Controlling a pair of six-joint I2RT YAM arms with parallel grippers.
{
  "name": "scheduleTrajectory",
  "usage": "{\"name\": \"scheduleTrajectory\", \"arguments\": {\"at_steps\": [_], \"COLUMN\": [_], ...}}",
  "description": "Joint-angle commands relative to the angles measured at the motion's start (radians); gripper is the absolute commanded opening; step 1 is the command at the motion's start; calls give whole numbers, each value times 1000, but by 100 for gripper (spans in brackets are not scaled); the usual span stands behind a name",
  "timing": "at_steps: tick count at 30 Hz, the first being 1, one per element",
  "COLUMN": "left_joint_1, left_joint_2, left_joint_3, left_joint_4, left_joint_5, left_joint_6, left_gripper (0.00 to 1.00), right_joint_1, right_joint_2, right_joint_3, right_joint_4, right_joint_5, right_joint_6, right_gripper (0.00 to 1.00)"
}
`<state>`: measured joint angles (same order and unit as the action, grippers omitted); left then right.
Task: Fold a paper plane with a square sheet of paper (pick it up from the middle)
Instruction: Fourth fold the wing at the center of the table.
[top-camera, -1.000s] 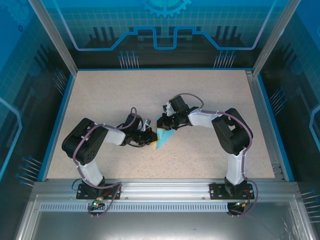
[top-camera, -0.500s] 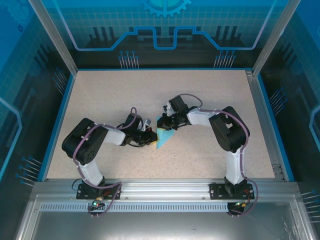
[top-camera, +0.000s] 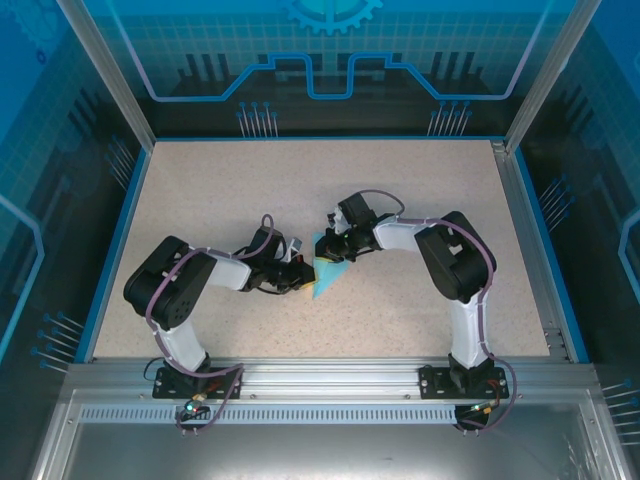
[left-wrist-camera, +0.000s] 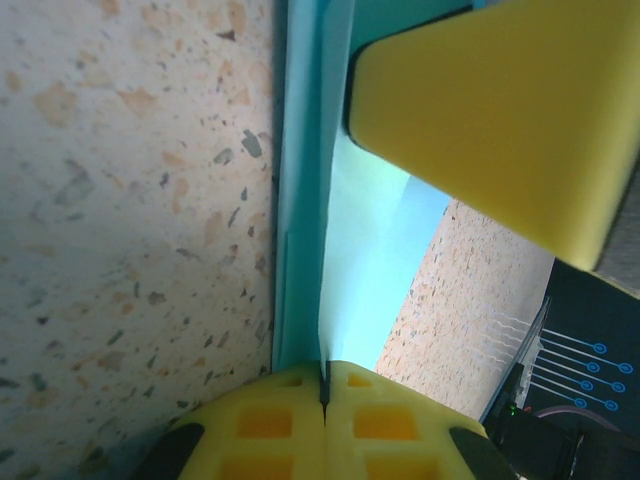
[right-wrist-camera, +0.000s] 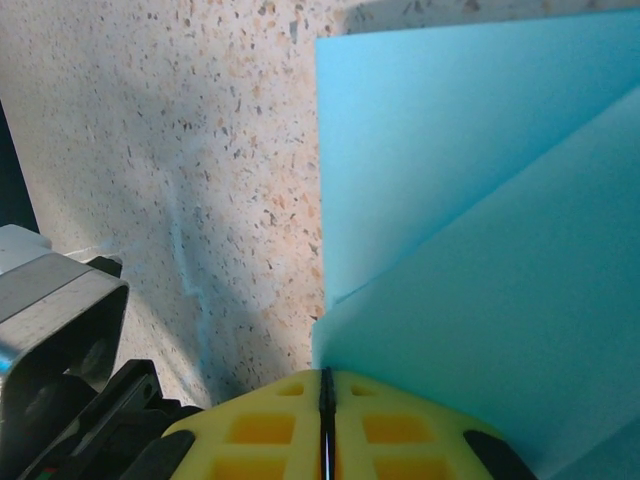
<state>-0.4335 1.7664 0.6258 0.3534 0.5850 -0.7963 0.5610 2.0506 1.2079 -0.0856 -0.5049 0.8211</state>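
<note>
Left jaws shut tight on paper (left-wrist-camera: 375, 240) at its folded edge. Just beyond, right jaws slightly open at a flap of it. Paper partly folded, tip toward near edge, at middle of desk (top-camera: 430, 190) between both arms.

Robotics lab test cell. A left robot arm (top-camera: 175, 290) and a right robot arm (top-camera: 462, 262) are bolted to an aluminium rail (top-camera: 320, 374) at the edge of a speckled tabletop (top-camera: 400, 320). Aluminium frame posts (top-camera: 105, 75) and translucent blue panels (top-camera: 330, 60) printed with gear and circuit-line graphics enclose it.
</note>
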Motion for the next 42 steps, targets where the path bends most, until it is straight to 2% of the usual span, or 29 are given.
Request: {"name": "scheduleTrajectory", "arguments": {"at_steps": [1,12,18,23,29,37,42], "left_joint_1": [7,7,7,7,8,8,7], "left_joint_2": [34,38,21,-9,-45,-60,-39], "left_joint_3": [-19,-32,-47,-42,-20,-5,19], "left_joint_4": [-50,-20,7,-9,-67,-139,-186], "left_joint_5": [-13,-15,-13,-6,20,47,69], "left_joint_6": [-12,-38,-43,-28,-8,27,62], "left_gripper": [0,0,0,10,14,11,3], "right_joint_1": [-12,-12,-13,-15,-16,-16,-16], "right_joint_2": [30,41,81,94,100,106,112], "right_joint_3": [29,47,61,45,41,46,41], "right_joint_4": [-12,-20,-99,-131,-138,-144,-146], "right_joint_5": [-23,-32,-2,23,25,20,23], "right_joint_6": [-12,-17,-34,-39,-44,-46,-50], "right_gripper": [11,12,11,11,11,11,11]}}
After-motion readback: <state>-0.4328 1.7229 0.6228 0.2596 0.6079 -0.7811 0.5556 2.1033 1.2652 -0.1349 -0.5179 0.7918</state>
